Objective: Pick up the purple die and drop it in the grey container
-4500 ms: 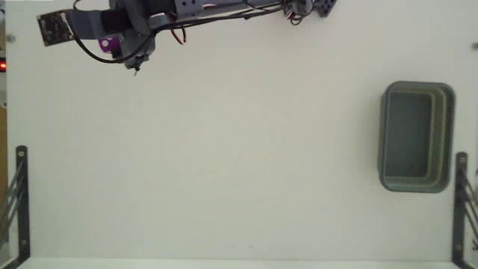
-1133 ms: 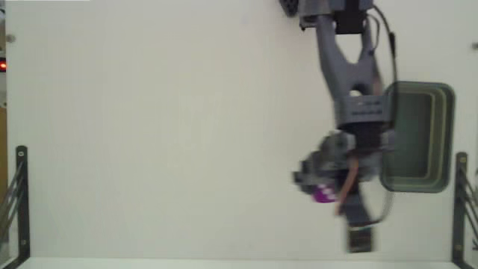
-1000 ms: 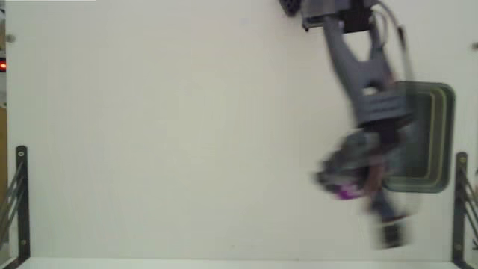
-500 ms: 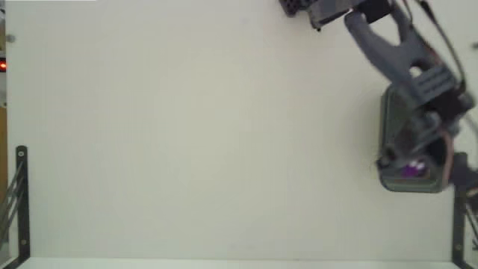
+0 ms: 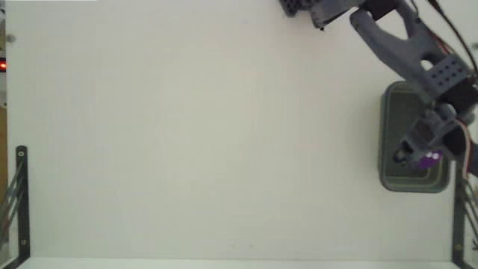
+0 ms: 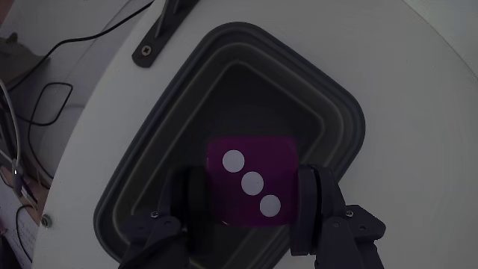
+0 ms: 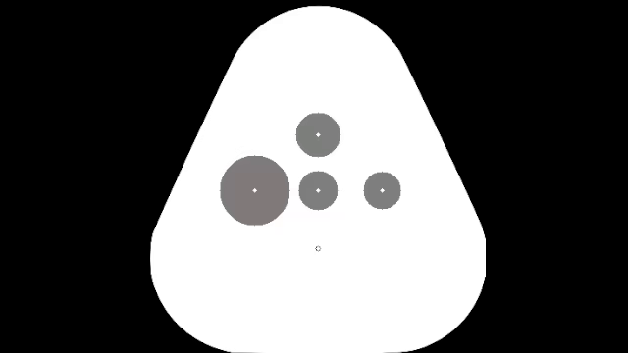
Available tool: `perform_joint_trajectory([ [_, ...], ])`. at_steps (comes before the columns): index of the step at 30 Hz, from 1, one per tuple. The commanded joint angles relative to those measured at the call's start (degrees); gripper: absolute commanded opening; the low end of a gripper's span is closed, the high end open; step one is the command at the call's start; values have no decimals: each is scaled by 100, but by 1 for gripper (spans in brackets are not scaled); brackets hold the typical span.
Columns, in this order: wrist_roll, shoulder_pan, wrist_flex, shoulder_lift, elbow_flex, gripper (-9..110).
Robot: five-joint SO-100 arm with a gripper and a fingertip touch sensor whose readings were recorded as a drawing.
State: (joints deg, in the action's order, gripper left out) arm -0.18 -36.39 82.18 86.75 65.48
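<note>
Gripper (image 6: 252, 196) clamped on purple die (image 6: 252, 181), fingers (image 6: 317, 202) pressing opposite faces. Die between fingers, hanging over hollow of grey container (image 6: 146, 142), positioned for clean drop inside.

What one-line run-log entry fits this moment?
phase: carry done, pre-drop | end effector: shut on die, three-dot face up | position: over bin hollow | die: not released
</note>
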Motion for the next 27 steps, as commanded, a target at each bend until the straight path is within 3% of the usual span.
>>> perform_joint_trajectory([
  [1, 18, -101, -48, 635, 42, 50],
  [23, 18, -101, -48, 635, 42, 50],
  [24, 18, -101, -48, 635, 42, 110],
  [27, 18, -101, -48, 635, 42, 110],
])
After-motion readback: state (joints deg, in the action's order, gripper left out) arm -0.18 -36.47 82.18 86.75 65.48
